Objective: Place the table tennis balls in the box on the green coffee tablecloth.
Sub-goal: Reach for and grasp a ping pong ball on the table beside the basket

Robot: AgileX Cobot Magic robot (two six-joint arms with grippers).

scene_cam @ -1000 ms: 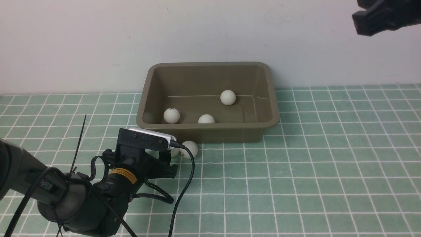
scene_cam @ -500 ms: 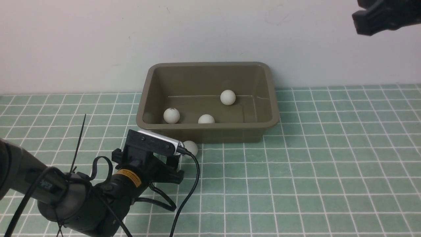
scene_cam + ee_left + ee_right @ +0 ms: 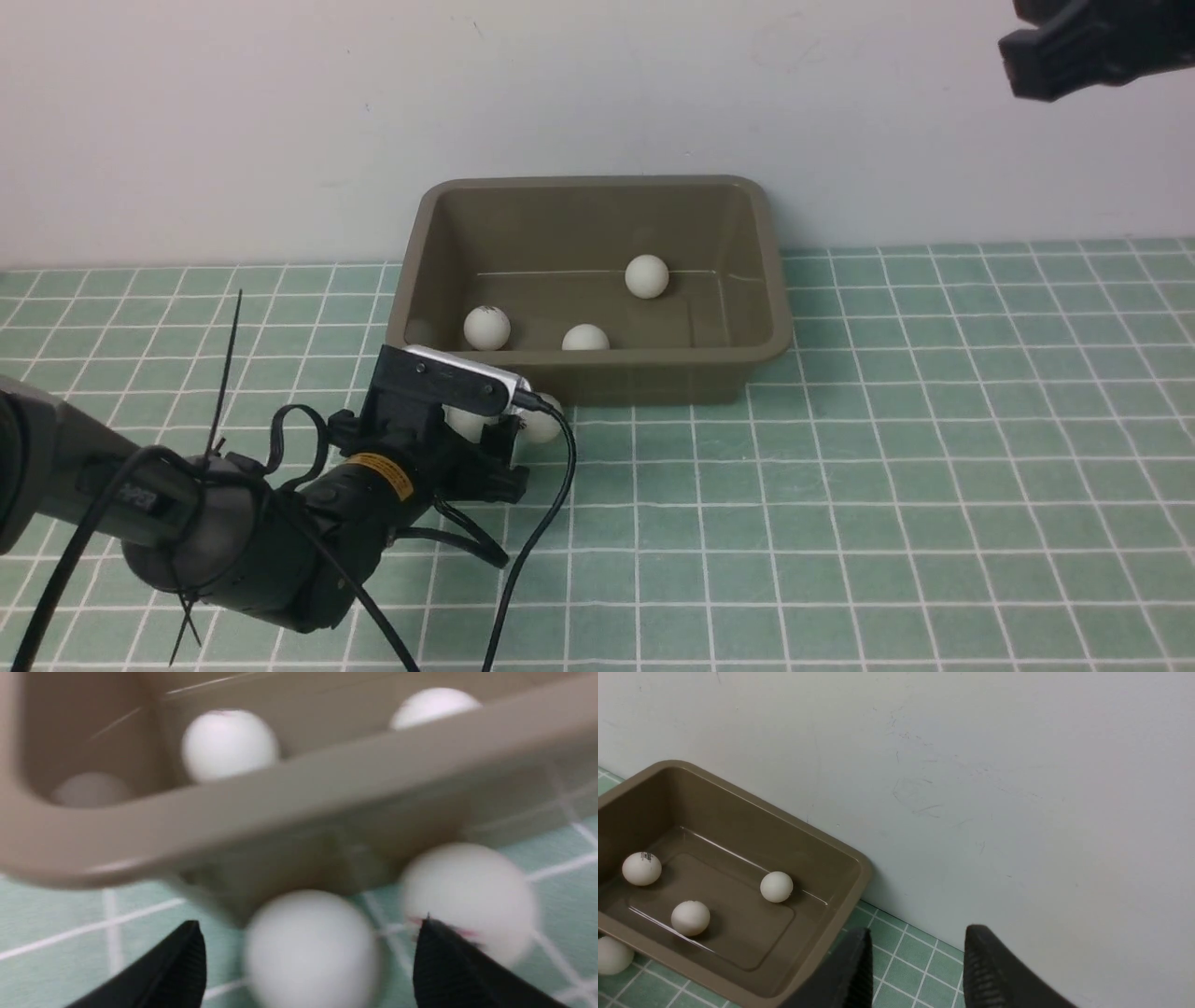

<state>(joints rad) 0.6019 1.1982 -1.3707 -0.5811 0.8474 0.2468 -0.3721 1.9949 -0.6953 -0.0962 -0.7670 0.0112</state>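
The olive-brown box stands on the green tablecloth against the wall. Three table tennis balls lie inside it. Two more balls rest on the cloth against its front wall. My left gripper is open low over the cloth, and its fingers straddle one ball without closing on it. The other ball lies just outside one fingertip. My right gripper hangs high at the right, its jaws a little apart with nothing between them.
A pale wall rises directly behind the box. The left arm's black cable trails over the cloth in front of the box. The box's front rim overhangs the two loose balls.
My left gripper has moved forward and to the right toward the box's front wall, bringing one loose ball between its open fingers. The right arm and the balls inside the box have not moved.
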